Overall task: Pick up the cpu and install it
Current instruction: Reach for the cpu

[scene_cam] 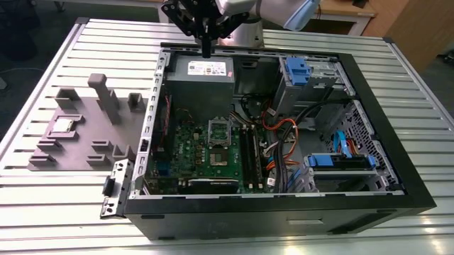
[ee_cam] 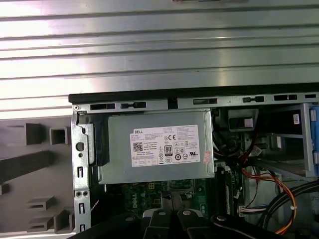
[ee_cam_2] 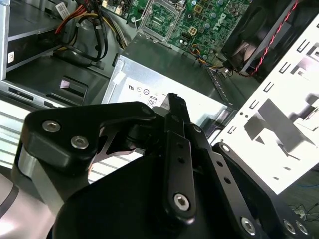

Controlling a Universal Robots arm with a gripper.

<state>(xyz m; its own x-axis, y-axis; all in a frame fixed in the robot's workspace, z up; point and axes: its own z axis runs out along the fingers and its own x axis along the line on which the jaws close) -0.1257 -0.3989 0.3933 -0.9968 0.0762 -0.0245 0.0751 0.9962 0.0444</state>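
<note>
The cpu [scene_cam: 64,125], a small silvery square chip, lies in a recess of the grey fixture block [scene_cam: 78,143] on the table, at the exterior view's left of the open computer case [scene_cam: 284,212]. My gripper [scene_cam: 206,51] hangs above the case's far edge, over the grey power supply [scene_cam: 202,79], far from the cpu. Its black fingers [ee_cam_2: 177,107] are pressed together with nothing between them. The green motherboard [scene_cam: 206,159] lies inside the case with its socket [scene_cam: 218,157] and the raised silver bracket [scene_cam: 220,129]. The socket [ee_cam_2: 162,17] is also seen in the second wrist view.
The power supply [ee_cam: 159,147] lies right beneath the gripper. Orange and black cables [scene_cam: 280,133] and blue drive bays [scene_cam: 298,69] fill the case's right side. Upright posts [scene_cam: 99,95] stand on the fixture block. The ribbed metal table [scene_cam: 85,212] surrounds the case.
</note>
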